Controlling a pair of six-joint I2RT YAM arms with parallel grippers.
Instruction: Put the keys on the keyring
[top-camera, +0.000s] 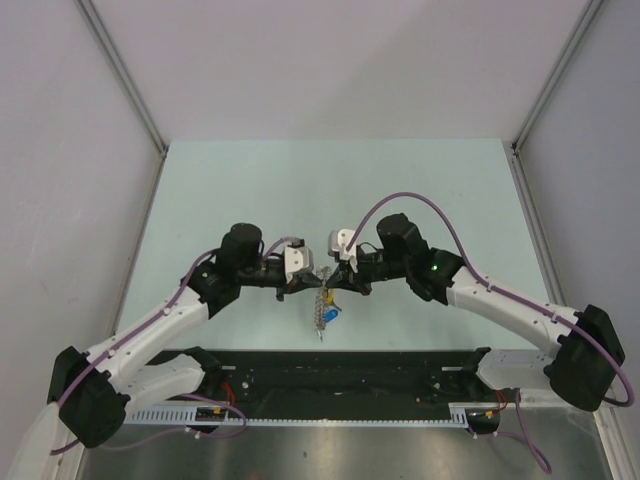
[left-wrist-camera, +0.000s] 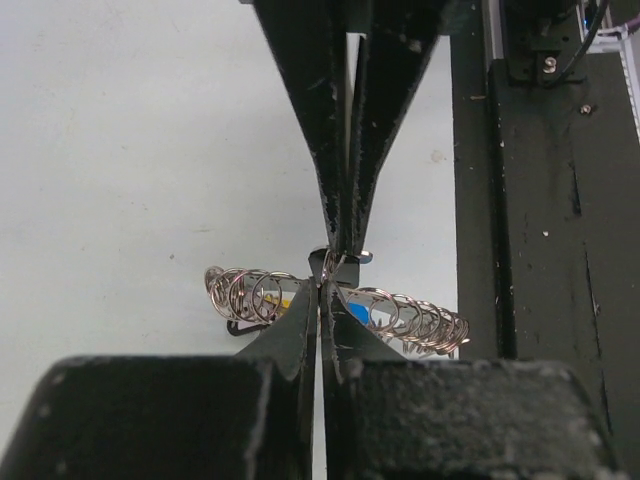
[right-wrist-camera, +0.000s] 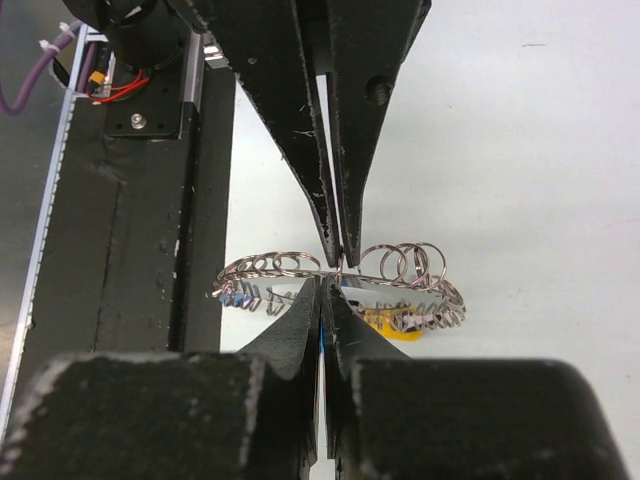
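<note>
Nearest the lens, black rail spanning the desk at its front edge. Further in, left of centre, left gripper pinched shut on the keyring, fingertips pressed together on its rim. Ring edged with small wire loops, stretching from both tips toward the rail. Tucked against it, keys, blue and yellow heads showing; whether threaded on, cannot tell. Right of it, right gripper likewise clamped tight on the same rim, tip to tip with its partner.
</note>
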